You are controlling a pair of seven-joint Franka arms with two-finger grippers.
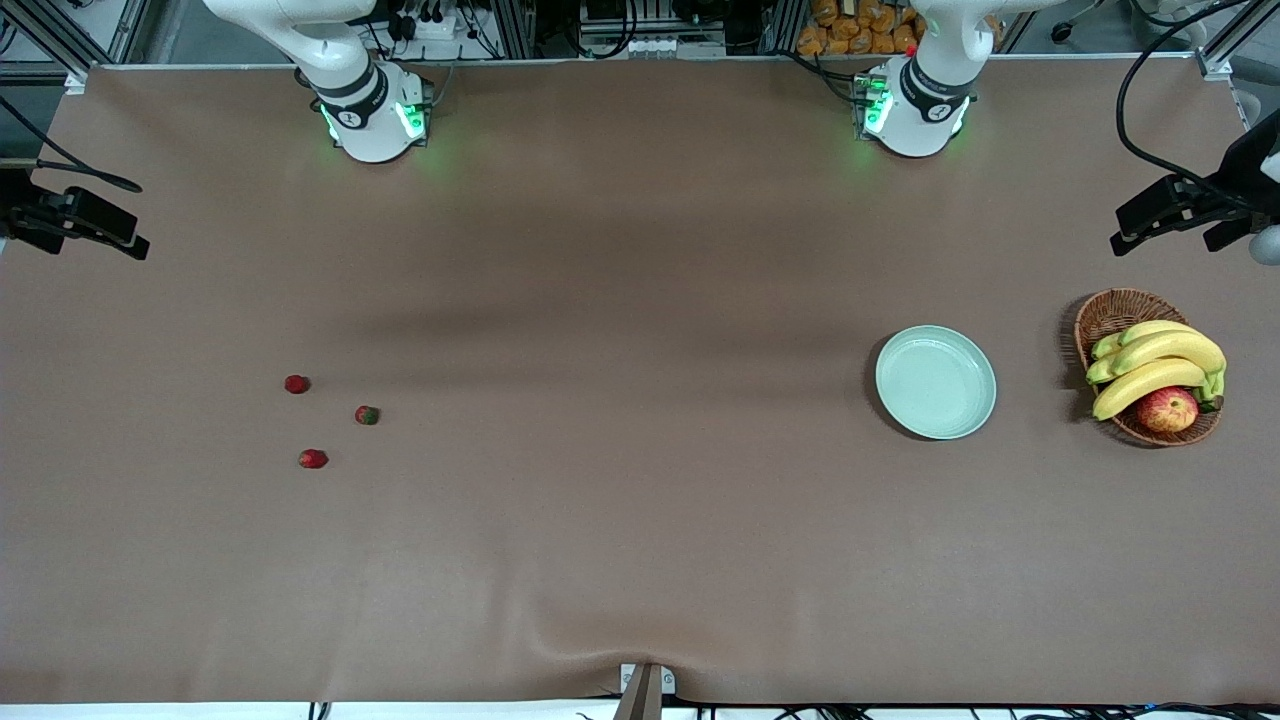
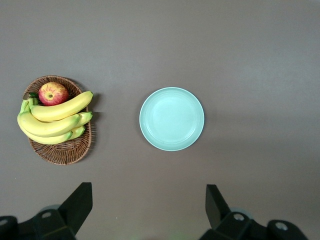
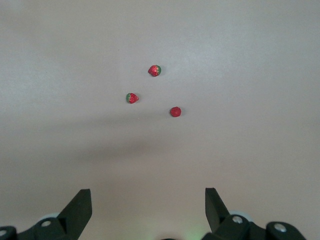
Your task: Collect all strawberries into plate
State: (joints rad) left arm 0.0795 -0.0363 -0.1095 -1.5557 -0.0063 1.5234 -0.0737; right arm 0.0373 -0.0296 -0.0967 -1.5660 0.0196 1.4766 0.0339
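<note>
Lying apart: three tiny red strawberries [image 1: 367, 415]; mint plate [image 1: 936, 382] bare.

Front view cuts both arms off at its upper edge, both pincers showing at its side edges; each wrist view crops its own pincer, left pincer [image 2: 148, 210] and right pincer [image 3: 148, 210], showing only spread fingertips; strawberries [image 1: 312, 459] too small for detail.

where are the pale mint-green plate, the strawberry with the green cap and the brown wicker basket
round pale mint-green plate [image 1: 936, 382], front view, bare centre of the dish
small red strawberry with the green cap [image 1: 367, 414], front view, middle of the berry
brown wicker fruit basket [image 1: 1112, 313], front view, bare woven wall by the bananas
</note>
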